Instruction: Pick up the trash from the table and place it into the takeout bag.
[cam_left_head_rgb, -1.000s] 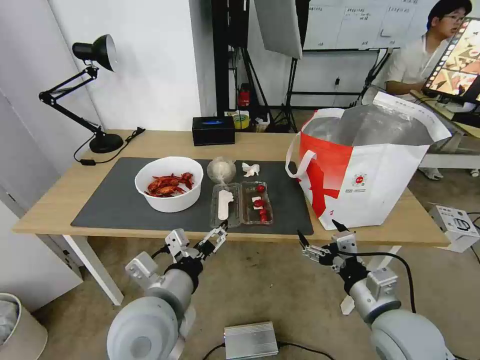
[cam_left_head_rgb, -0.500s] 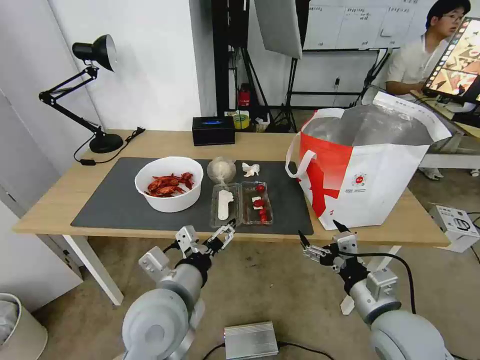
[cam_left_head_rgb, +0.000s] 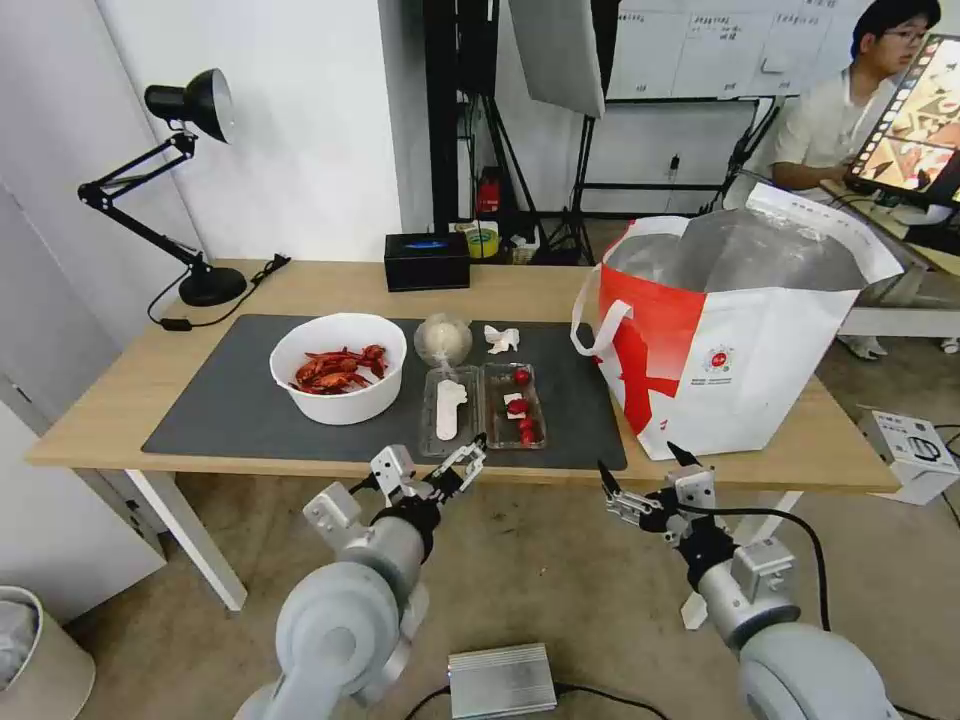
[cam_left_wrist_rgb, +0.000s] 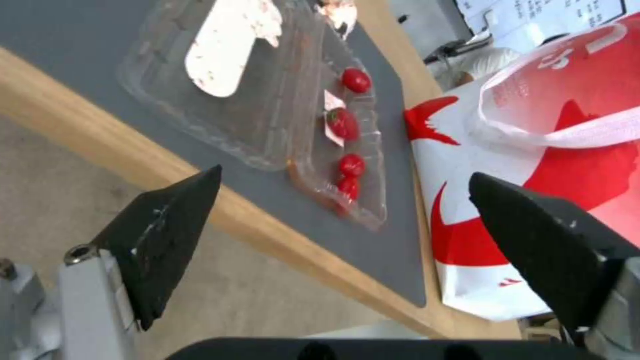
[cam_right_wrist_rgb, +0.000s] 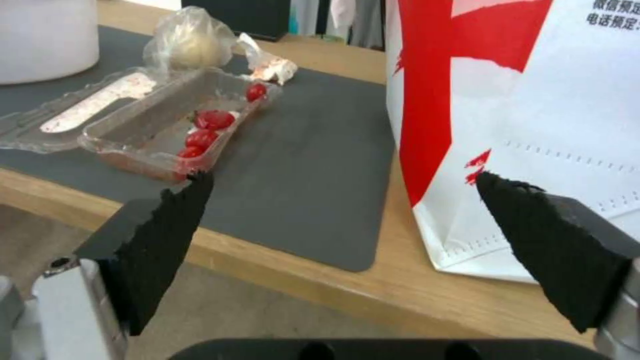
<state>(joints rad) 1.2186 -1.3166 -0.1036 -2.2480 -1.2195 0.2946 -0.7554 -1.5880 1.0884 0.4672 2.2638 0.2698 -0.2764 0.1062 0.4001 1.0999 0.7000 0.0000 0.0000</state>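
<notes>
Left gripper nearing the tray, nothing bagged yet

Head view: the left gripper (cam_left_head_rgb: 462, 466), jaws apart, hung in front of the table (cam_left_head_rgb: 100, 400) edge near the tray (cam_left_head_rgb: 487, 405); right gripper (cam_left_head_rgb: 640, 478) gaped empty beside the bag (cam_left_head_rgb: 740, 340). Left wrist view: the tray (cam_left_wrist_rgb: 280, 110) lay just ahead; best to pinch its near rim squarely.

I see open floor below the counter (cam_left_head_rgb: 120, 400) front edge where both end effectors hang. Bare mat (cam_left_head_rgb: 575, 400) lies between the clear tray (cam_left_head_rgb: 485, 405) and the takeout bag (cam_left_head_rgb: 740, 340), whose tall wall blocks my right side. The bowl (cam_left_head_rgb: 338, 366) crowds the left.
</notes>
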